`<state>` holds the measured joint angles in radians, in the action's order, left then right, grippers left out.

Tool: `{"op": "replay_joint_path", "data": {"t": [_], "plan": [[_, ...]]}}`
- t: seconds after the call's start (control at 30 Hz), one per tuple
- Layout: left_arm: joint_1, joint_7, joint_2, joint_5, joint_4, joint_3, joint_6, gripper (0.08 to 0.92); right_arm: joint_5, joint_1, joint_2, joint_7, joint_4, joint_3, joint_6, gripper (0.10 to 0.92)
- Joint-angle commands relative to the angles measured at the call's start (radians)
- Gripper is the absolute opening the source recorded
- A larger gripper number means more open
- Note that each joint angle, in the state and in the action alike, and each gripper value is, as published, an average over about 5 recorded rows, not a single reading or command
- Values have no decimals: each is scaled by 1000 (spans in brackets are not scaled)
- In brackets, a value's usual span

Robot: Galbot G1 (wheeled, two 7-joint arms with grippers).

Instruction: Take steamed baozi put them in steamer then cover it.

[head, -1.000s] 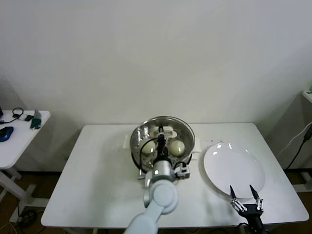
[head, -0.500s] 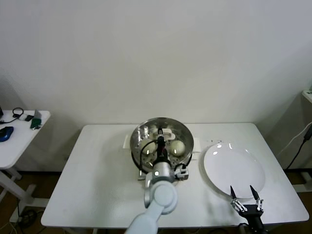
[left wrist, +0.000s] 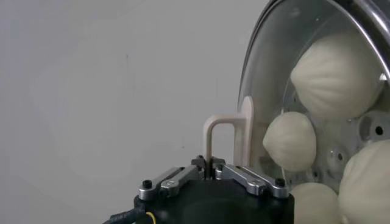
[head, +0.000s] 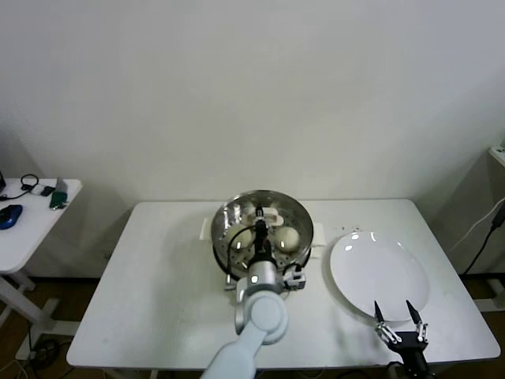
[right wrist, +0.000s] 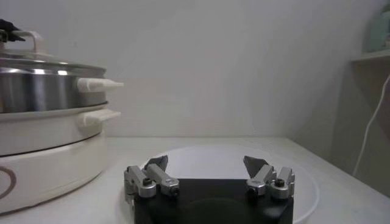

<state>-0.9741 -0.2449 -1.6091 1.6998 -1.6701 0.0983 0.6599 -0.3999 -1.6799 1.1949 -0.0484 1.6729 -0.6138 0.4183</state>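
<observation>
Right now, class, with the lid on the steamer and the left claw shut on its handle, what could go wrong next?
1. The left claw pinches the cover's thin handle; pulling away before opening could drag the cover off the steamer.
2. The baozi sit right under the glass; a tilted cover might press on them.
3. The right claw, open, hovers over the white plate; dropping lower could knock it.

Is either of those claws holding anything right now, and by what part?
The left gripper pinches the glass cover by its cream-white handle, over the steamer. The right gripper is open and holds nothing.
</observation>
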Motion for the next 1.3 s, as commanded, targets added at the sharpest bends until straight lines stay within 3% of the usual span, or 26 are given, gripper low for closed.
{"op": "replay_joint_path", "data": {"t": [0.03,0.17,0.37,0.8,0.93,1.07,1.3], "plan": [[-4,-9,-49,-21,-14,11,1,138,-1,0,-1,-4,2,0,-1,823],[-3,-20,-49,-46,-37,27,5,180,-2,0,-3,-4,2,0,-4,823],[9,-51,-29,-102,-92,62,16,351,-2,-4,-10,-6,3,-1,-10,823],[-50,-43,182,-258,-247,36,19,724,-3,-5,-6,-3,18,2,-28,823],[-106,21,287,-375,-319,-12,9,808,-9,-7,2,7,30,6,-26,823],[-181,162,385,-591,-386,-105,-82,822,-28,-14,4,40,61,10,-19,823],[-283,391,448,-1256,-449,-381,-317,823,-23,-30,-16,78,123,12,-11,823]]}}
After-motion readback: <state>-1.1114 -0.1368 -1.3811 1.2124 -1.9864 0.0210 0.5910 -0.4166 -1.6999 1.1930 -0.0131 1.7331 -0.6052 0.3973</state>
